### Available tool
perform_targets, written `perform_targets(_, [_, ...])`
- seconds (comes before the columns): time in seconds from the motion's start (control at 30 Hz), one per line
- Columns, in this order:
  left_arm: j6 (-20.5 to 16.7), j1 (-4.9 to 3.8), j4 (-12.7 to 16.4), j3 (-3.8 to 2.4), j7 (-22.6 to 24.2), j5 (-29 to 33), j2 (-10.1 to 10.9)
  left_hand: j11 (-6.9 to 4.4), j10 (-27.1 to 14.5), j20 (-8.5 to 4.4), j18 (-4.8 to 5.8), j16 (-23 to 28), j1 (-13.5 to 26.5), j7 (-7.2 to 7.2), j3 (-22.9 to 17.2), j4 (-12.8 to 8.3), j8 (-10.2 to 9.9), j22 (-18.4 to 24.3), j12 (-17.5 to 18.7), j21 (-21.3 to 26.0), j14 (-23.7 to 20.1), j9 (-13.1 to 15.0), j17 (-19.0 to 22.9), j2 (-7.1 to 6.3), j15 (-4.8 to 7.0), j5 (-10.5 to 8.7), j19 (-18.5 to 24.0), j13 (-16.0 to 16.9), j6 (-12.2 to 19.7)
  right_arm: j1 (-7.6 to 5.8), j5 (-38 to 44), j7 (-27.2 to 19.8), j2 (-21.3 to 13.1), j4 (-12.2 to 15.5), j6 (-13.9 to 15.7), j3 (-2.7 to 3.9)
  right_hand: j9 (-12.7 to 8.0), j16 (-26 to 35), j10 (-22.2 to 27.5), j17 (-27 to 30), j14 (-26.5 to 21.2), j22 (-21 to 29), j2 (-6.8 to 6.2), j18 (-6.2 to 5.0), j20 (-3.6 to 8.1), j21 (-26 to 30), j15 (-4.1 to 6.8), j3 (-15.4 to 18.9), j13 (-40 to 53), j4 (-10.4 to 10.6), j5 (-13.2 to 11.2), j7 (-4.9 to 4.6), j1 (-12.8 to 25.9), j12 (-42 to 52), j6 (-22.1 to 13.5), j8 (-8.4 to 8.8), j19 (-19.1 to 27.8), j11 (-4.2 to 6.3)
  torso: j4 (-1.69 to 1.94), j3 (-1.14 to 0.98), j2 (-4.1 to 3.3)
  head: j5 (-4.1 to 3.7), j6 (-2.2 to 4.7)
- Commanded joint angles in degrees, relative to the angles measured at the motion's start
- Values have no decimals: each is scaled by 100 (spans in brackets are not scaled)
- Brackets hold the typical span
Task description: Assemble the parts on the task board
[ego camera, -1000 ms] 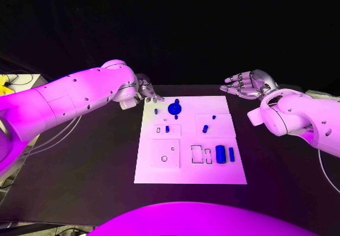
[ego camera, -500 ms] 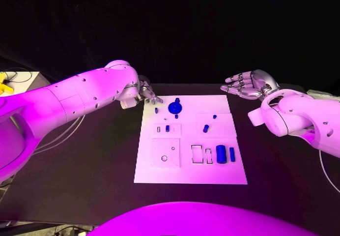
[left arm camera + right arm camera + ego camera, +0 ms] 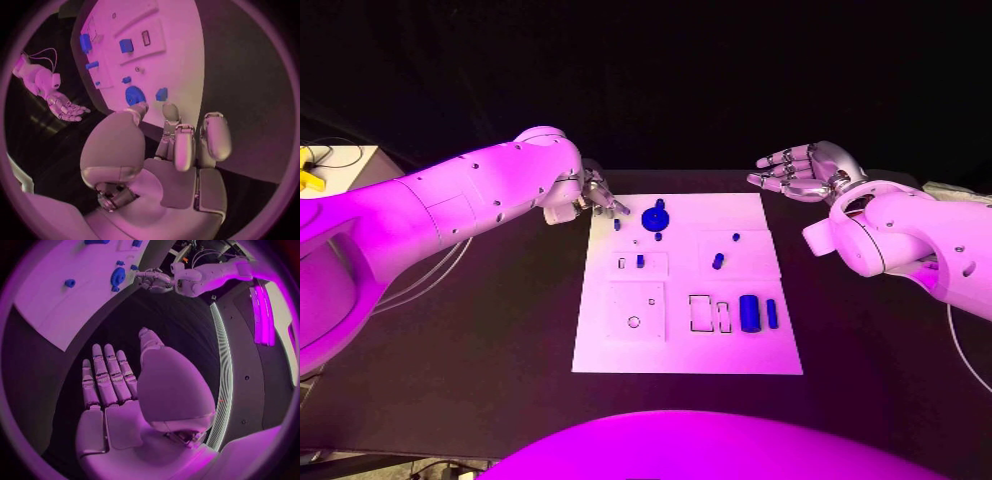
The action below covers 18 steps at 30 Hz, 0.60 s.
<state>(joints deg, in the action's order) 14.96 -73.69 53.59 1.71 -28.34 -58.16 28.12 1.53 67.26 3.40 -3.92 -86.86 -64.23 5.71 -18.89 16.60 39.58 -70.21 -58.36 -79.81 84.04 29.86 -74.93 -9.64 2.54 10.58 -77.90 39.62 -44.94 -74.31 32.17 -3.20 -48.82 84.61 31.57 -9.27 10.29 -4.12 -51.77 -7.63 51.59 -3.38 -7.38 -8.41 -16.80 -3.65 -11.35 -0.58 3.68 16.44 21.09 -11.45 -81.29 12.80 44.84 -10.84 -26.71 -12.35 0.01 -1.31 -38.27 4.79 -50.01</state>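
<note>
The white task board point(image 3: 689, 345) lies in the middle of the table. At its far end a round blue disc point(image 3: 656, 219) sits beside a small blue peg point(image 3: 617, 224). My left hand point(image 3: 597, 194) hovers at the board's far left corner, fingers apart and holding nothing. In the left wrist view its fingertips point(image 3: 170, 111) reach close to the disc point(image 3: 134, 95) and the peg point(image 3: 162, 94). My right hand point(image 3: 798, 172) is held open, palm towards me, beyond the far right corner, well away from the parts. A blue cylinder point(image 3: 750, 312) and a thin bar point(image 3: 772, 313) lie near the board's right side.
Several more small blue pieces stand mid-board, among them one point(image 3: 640, 261) beside a slot and another point(image 3: 718, 261) to its right. Empty rectangular slots point(image 3: 701, 313) sit next to the cylinder. Black table point(image 3: 473, 330) surrounds the board.
My left hand has crept slightly nearer the board's far left corner. The right hand and the parts have not moved.
</note>
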Motion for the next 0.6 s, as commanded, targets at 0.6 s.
perform_targets(0.6, [401,2,17,10,33,161,5,-54,9,38,-57,-42,-161,-44,-8,-34,36,-48,-91,2,437,-19,-1010,174,-9,17,-34,77,-197,2,11,-60,33,-19,-94,1,-10,-26,-38,14,35,-3,48,-74,-1,-38,13,-35,-5,2,44,-437,-4,-38,-9,9,-24,-25,0,-1,-2,2,1])
